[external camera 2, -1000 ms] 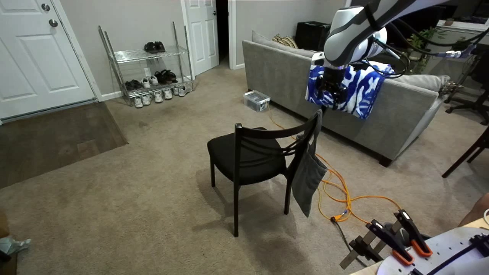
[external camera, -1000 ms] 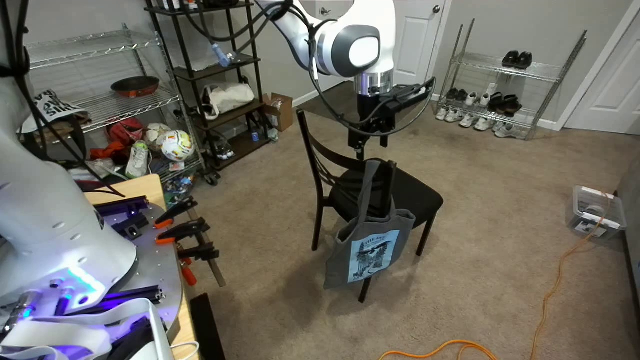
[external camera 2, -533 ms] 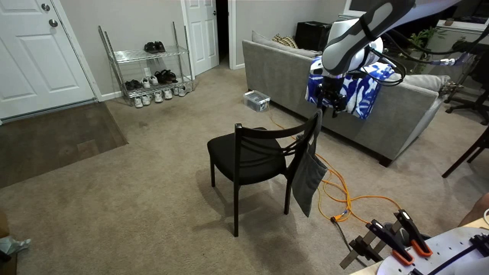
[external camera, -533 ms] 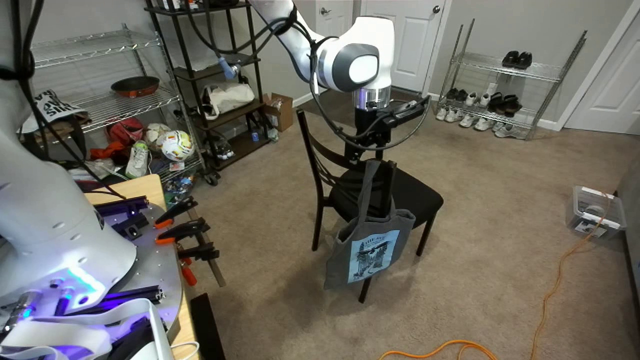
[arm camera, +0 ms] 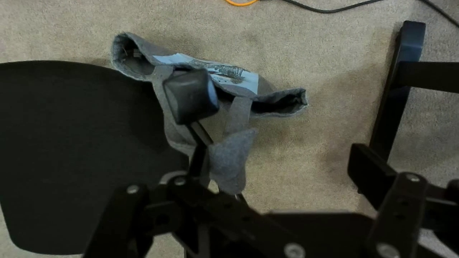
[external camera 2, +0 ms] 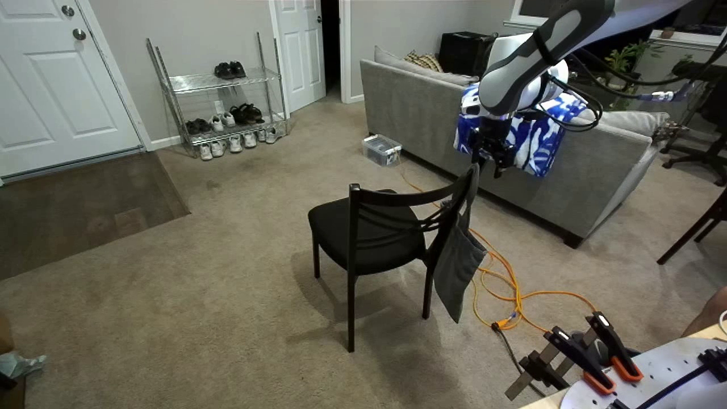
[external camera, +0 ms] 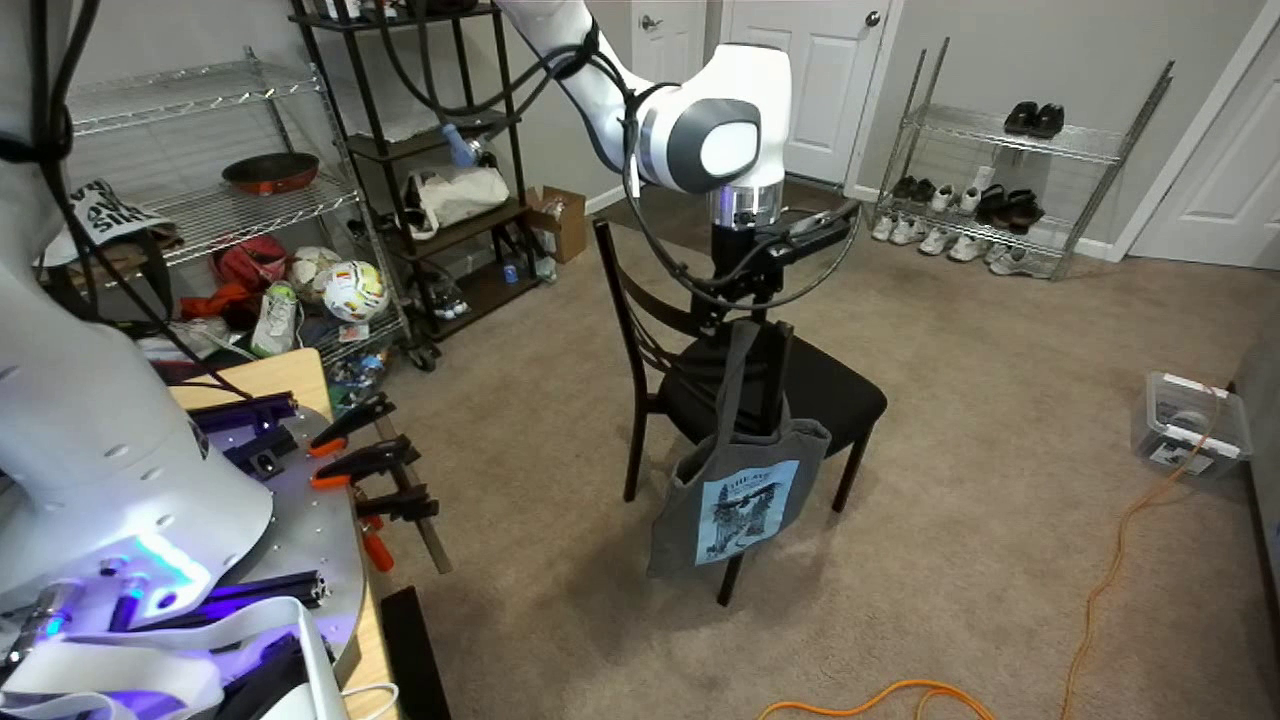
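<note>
In the wrist view, we see the gripper (arm camera: 281, 165) grasping nothing, its fingers (arm camera: 371, 172) spread wide. At its 11 o'clock hangs the tote bag (arm camera: 211, 73): the strap (arm camera: 231, 159) loops around the post (arm camera: 190, 96) and over the top rail of the chair (external camera: 835, 385), which thus serve as a hook. The strap shows between the fingers; contact with the nearer one we cannot judge. At the chair's 9 o'clock, clamps (external camera: 365, 460) presumably fix the metal plate (external camera: 315, 515) to the table (external camera: 285, 372). The heading on the bag's pale-blue panel (external camera: 748, 510) is too small to read.
</note>
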`<state>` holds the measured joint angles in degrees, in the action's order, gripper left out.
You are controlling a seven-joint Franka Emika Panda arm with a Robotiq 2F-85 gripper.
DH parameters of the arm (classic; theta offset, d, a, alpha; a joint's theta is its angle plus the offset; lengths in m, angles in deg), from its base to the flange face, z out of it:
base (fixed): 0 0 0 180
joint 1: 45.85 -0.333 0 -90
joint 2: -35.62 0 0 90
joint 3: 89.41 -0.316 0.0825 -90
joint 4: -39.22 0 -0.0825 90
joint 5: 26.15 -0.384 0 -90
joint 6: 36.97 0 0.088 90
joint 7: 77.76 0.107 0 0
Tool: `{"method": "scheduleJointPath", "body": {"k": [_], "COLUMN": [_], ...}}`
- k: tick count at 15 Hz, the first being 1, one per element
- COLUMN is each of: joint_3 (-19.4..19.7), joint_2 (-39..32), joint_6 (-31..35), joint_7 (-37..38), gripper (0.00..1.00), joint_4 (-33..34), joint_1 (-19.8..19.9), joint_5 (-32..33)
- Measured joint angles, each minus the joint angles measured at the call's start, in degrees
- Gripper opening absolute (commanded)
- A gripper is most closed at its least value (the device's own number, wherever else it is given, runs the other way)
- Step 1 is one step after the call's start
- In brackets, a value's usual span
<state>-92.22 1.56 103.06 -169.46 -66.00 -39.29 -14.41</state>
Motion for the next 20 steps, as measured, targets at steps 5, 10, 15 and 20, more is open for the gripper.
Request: {"method": "scheduleJointPath", "body": {"k": [5,10,15,20], "joint_3": [0.0,-0.3,-0.7,-0.9], "joint_2": [-0.7,-2.0,-2.9,-3.2], "joint_6": [2.7,3.1,3.3,4.1], "joint_7": [0.0,0.0,0.0,0.0], "gripper": [1.0,0.73,0.4,0.08], "joint_4": [0.0,0.6,1.9,3.0], "joint_1": [0.2,0.2,0.2,0.2], "joint_5": [0.0,0.0,0.0,0.0]}}
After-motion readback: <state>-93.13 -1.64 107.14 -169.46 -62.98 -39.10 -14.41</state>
